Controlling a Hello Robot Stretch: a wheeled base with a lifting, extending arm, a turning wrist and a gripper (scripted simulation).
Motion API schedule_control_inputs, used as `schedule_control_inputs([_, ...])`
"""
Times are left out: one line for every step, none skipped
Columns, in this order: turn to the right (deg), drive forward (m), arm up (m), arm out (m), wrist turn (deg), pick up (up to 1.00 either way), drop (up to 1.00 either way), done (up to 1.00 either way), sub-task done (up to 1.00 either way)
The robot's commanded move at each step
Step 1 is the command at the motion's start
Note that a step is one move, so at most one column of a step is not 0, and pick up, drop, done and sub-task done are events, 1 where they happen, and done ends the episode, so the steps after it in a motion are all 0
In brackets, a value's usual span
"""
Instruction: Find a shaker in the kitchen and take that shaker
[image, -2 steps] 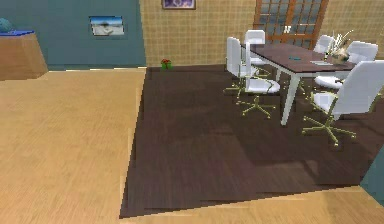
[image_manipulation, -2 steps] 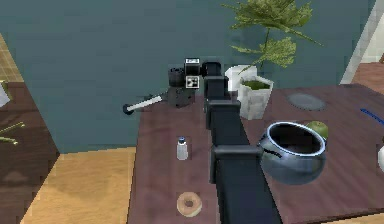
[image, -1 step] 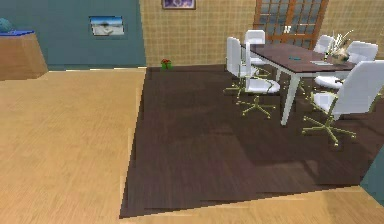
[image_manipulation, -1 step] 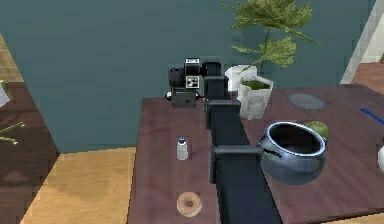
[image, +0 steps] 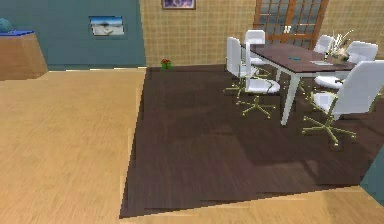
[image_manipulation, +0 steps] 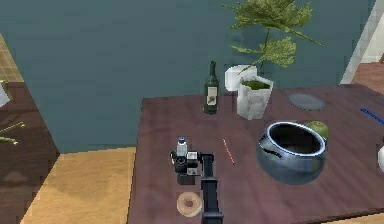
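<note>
In the arm side view my arm (image_manipulation: 212, 195) rises over a dark wooden table (image_manipulation: 330, 200). The gripper (image_manipulation: 184, 160) sits at the arm's far end near the table's left part. A small shaker-like thing with a grey top (image_manipulation: 181, 146) stands on the tabletop right at the gripper. I cannot tell whether the gripper holds anything, nor whether it touches that small thing.
On the same table stand a dark bottle (image_manipulation: 211, 88), a potted plant (image_manipulation: 256, 92), a blue-grey pot (image_manipulation: 292, 150), a red pencil (image_manipulation: 229, 151) and a tan disc (image_manipulation: 188, 204). The forward view has a dark rug (image: 230, 140), a dining table (image: 305, 62) and white chairs (image: 256, 80).
</note>
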Motion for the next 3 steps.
schedule_control_inputs([0.0, 0.0, 0.0, 0.0, 0.0, 1.0, 0.0, 0.0, 0.0])
schedule_control_inputs([0.0, 0.0, 0.1, 0.0, 0.0, 0.0, 0.0, 0.0, 0.0])
schedule_control_inputs([0.0, 0.0, 0.0, 0.0, 0.0, 0.0, 0.0, 1.0, 0.0])
